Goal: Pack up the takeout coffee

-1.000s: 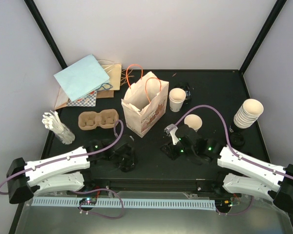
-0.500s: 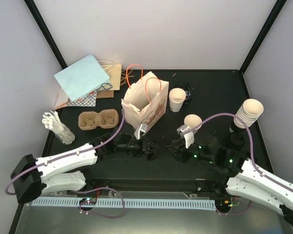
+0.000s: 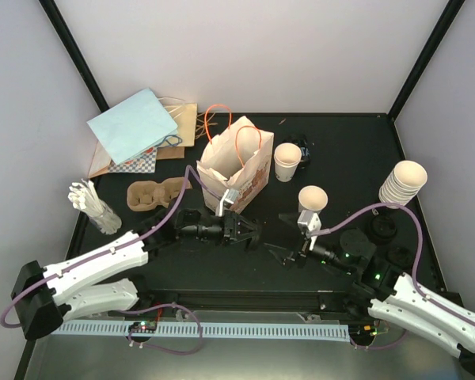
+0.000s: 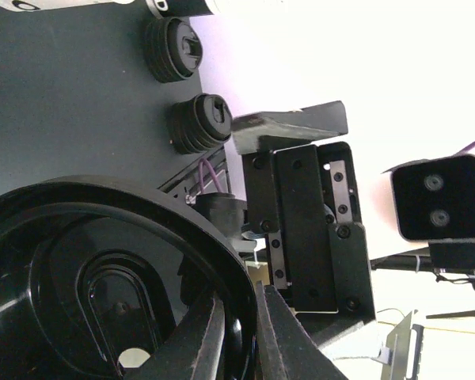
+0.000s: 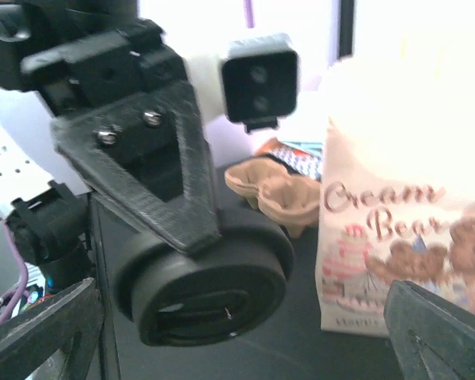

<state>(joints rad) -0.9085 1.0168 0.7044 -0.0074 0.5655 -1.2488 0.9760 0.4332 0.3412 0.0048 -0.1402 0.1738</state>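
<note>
My left gripper [image 3: 248,233] is shut on the rim of a round black lid [image 4: 103,301], which fills the lower left of the left wrist view. In the right wrist view that lid [image 5: 214,277] hangs from the left fingers just ahead of my right gripper [image 5: 241,332], which stands wide open and empty. In the top view the right gripper [image 3: 285,255] faces the left one across a small gap. Two takeout coffee cups, cream paper and lidless, stand upright: one [image 3: 313,198] just beyond the right gripper, the other [image 3: 286,161] beside the bag.
A printed cream paper bag [image 3: 236,170] with orange handles stands open behind the left gripper. A brown pulp cup tray [image 3: 154,194] lies to its left. Stacked cups [image 3: 402,184] and black lid stacks [image 3: 384,229] sit at the right; folded bags [image 3: 138,127] at back left.
The left arm has swung right to the table's middle with the lid. The right gripper has opened wide and risen, staying just in front of the cup.
</note>
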